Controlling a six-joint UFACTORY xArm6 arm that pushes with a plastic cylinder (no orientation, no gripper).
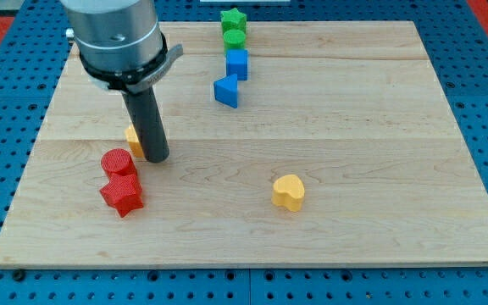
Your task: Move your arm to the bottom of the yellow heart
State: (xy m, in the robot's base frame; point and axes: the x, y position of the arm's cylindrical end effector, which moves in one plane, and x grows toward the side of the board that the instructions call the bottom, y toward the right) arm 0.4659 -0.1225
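The yellow heart (289,192) lies on the wooden board (354,127), right of the middle and toward the view's bottom. My tip (158,158) rests on the board far to the heart's left and slightly higher in the view. The tip stands right beside a second yellow block (133,140), mostly hidden behind the rod, and just up-right of the red cylinder (119,163).
A red star (122,196) touches the red cylinder from below. At the view's top middle, a column holds a green star (233,19), a green cylinder (234,38), a blue cube (237,63) and a blue triangle (226,91).
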